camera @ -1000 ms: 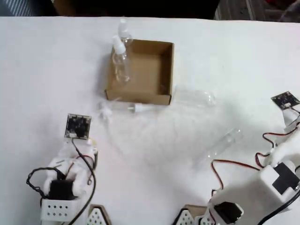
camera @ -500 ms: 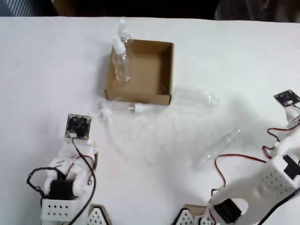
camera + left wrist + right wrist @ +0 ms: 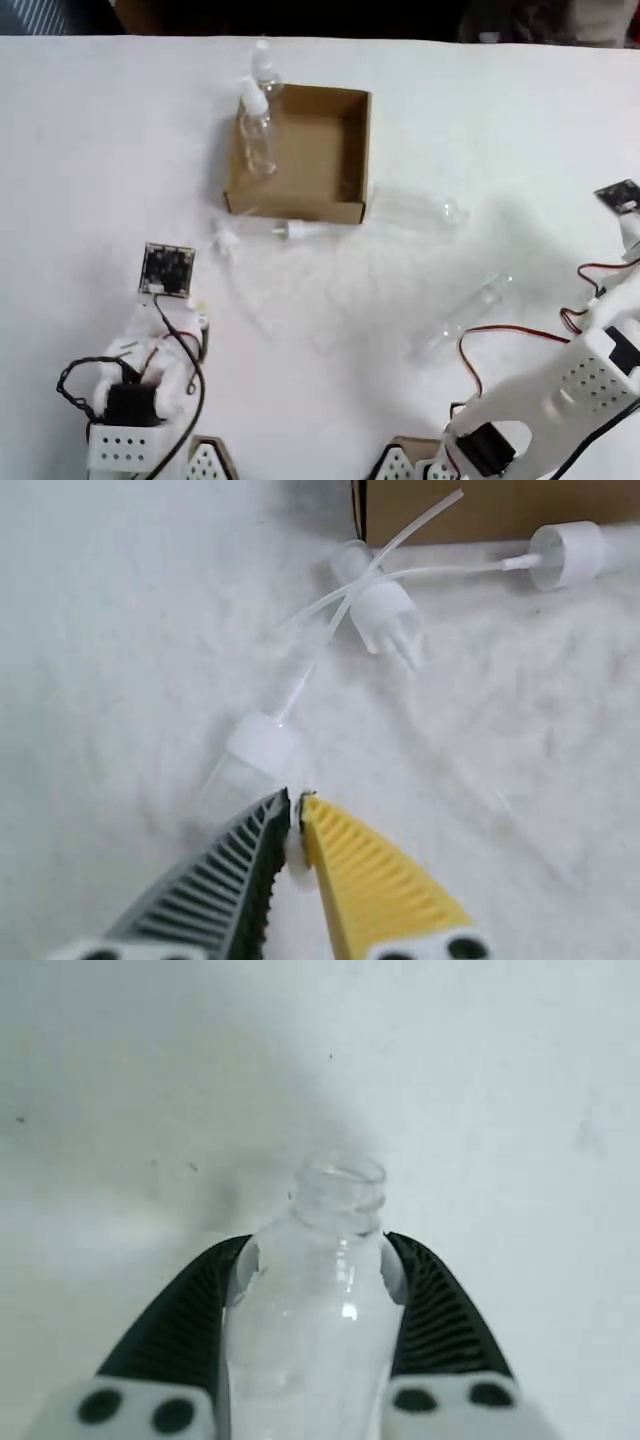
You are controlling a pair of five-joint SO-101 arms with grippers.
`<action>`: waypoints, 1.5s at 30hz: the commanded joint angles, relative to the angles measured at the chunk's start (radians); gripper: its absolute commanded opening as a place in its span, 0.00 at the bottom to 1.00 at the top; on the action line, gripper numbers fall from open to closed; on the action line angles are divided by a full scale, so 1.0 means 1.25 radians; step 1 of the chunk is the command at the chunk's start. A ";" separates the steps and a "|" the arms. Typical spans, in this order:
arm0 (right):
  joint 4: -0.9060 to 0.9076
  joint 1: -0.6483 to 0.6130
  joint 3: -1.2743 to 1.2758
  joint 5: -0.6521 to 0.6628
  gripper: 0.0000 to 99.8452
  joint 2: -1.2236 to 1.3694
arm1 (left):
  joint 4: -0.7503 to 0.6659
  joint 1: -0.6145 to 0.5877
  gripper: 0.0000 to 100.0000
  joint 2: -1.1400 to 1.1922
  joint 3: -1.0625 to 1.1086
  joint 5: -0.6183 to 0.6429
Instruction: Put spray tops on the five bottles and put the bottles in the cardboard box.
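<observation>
We look down on a white tabletop (image 3: 100, 150) with an open cardboard box (image 3: 300, 208) toward its far side. One capped bottle (image 3: 255, 130) lies inside the box along a side wall. A second capped bottle (image 3: 265, 62) is at the box's far corner, and we cannot tell whether it is inside. Two uncapped bottles lie on the tabletop, one (image 3: 425, 210) just beside the box, the other (image 3: 465, 312) nearer the arms.

The left tool (image 3: 295, 800) has its grey and yellow jaws closed together, with nothing clearly held. Just beyond its tips lies a spray top (image 3: 262, 748), and two more spray tops (image 3: 385, 620) (image 3: 565, 552) lie nearer the box wall.

The right tool (image 3: 318, 1250) grips a clear open-necked bottle (image 3: 315, 1310) around its shoulders, above bare tabletop.
</observation>
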 commanded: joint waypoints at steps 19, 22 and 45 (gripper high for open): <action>0.414 -0.030 -0.103 -0.290 0.02 -0.112 | 0.017 -0.001 0.02 -0.007 -0.075 -0.004; 0.413 -0.042 -0.026 -0.291 0.02 -0.196 | 0.038 -0.001 0.02 0.002 -0.107 -0.004; -0.056 -0.315 0.903 -0.574 0.02 -0.790 | -0.015 0.112 0.03 0.861 -0.680 0.193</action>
